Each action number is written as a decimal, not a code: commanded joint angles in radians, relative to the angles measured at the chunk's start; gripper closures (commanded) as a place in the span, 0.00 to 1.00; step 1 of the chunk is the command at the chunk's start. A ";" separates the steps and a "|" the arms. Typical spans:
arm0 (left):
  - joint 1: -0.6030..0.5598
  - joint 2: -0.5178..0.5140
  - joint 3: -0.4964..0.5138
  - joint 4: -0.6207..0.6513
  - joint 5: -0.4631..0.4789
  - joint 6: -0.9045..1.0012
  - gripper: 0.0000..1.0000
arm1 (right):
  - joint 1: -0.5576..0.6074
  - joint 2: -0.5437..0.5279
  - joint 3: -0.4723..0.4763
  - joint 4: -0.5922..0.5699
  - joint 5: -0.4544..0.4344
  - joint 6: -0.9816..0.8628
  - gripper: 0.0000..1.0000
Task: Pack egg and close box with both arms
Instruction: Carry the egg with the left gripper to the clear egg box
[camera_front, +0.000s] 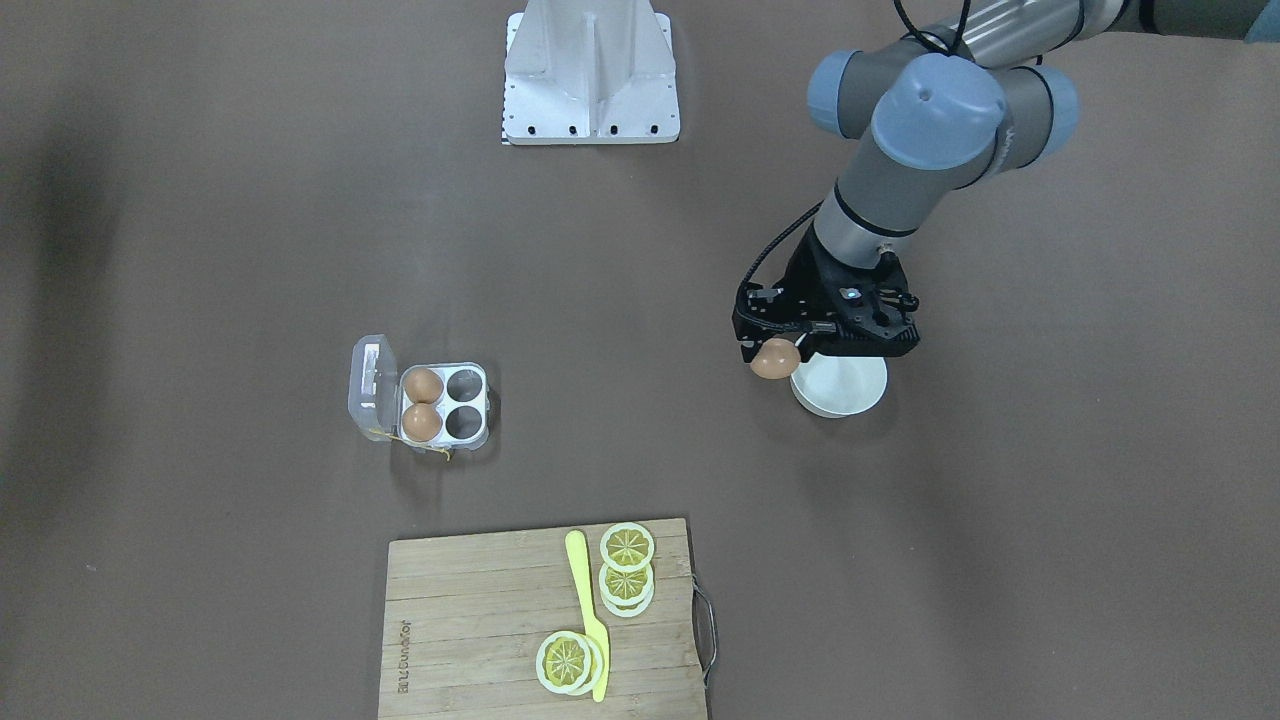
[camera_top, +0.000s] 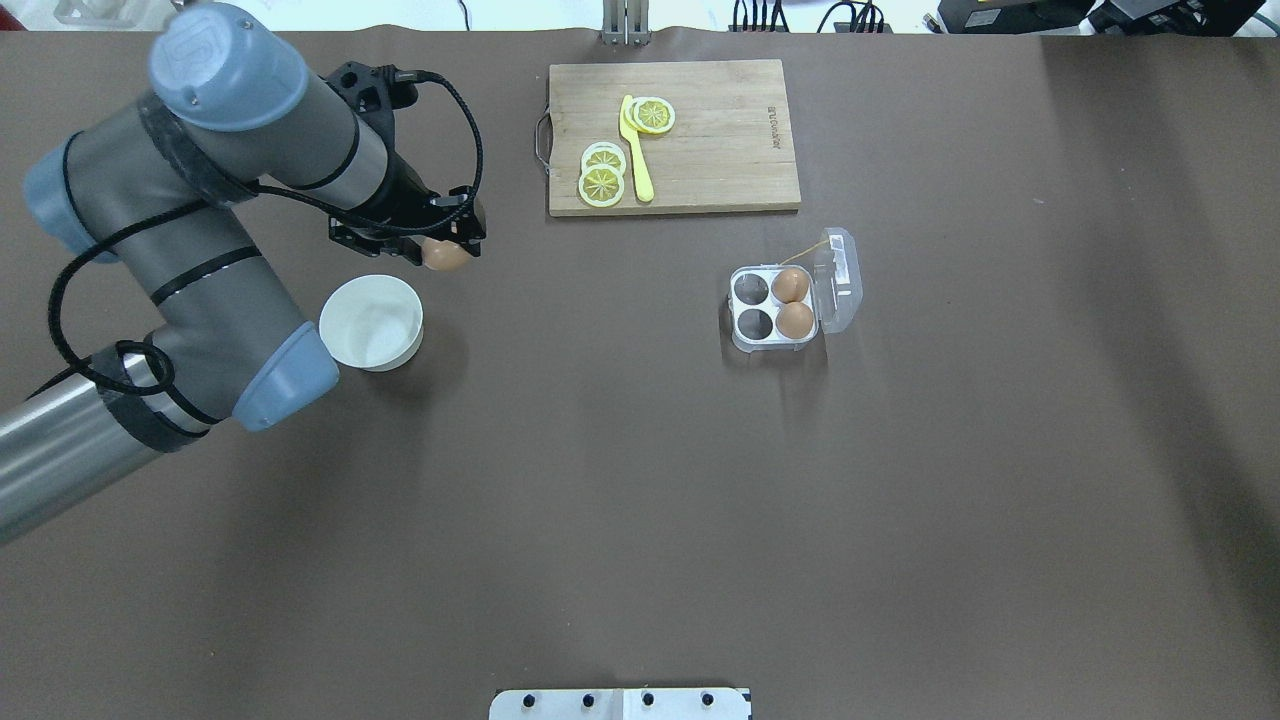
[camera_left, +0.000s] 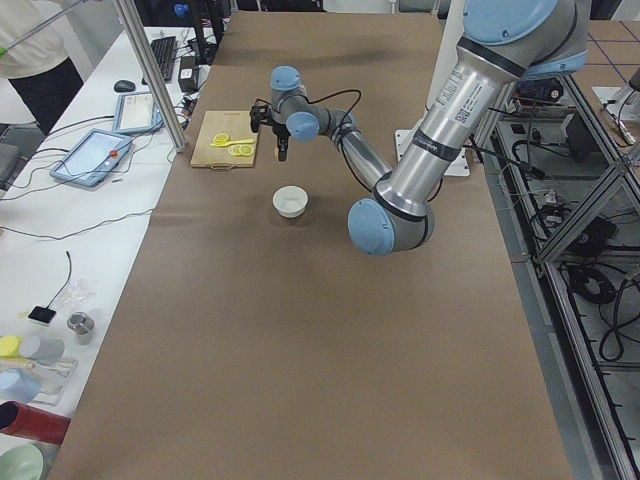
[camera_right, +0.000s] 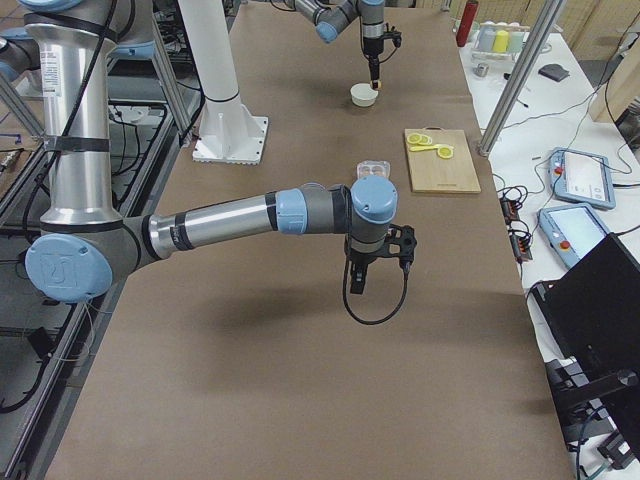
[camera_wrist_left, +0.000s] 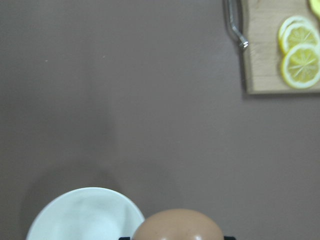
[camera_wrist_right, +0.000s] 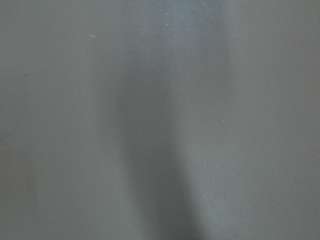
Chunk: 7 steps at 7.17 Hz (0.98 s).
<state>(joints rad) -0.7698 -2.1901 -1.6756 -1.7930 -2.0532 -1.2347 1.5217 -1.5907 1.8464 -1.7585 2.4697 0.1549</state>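
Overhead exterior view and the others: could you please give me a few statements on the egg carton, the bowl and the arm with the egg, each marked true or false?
1. The left gripper holds a smooth tan-brown oval egg. True.
2. The clear plastic four-cell carton has its lid shut. False: the hinged lid lies open.
3. All four cups of the carton are filled. False: two brown eggs sit in the cups nearest the lid; the other two cups are empty.
4. The round white bowl holds nothing. True.
5. The yellow lemon slices lie on the wooden cutting board. True.
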 joint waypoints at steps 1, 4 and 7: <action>0.111 -0.094 0.071 -0.147 0.136 -0.217 0.73 | 0.000 0.001 0.000 0.001 0.000 0.000 0.00; 0.251 -0.282 0.302 -0.359 0.388 -0.350 0.73 | 0.000 0.015 0.000 0.001 0.003 0.000 0.00; 0.339 -0.427 0.535 -0.477 0.551 -0.348 0.73 | -0.006 0.014 0.004 0.004 0.071 0.002 0.00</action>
<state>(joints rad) -0.4536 -2.5731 -1.2140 -2.2397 -1.5452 -1.5831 1.5163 -1.5760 1.8478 -1.7556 2.5247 0.1567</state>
